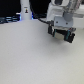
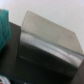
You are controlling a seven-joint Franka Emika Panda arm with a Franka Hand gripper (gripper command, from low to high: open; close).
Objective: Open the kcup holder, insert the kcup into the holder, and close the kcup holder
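Gripper holding holder, drawer not yet opened.

Gripper (image 1: pixel 59 34) hangs at far right of the exterior view. Its fingers look closed on the holder, though the blur leaves some doubt. Holder (image 2: pixel 47 42) fills the wrist view as a boxy grey-sheened block in the grip, and a teal finger pad sits just beside one end. The holder's long axis seems to follow the ridge across its top; the drawer fronts and handles are not visible, so facing is unknown. Risk: a blind descent knocks the held unit against the table. White robot arm base stands left of centre, well apart.
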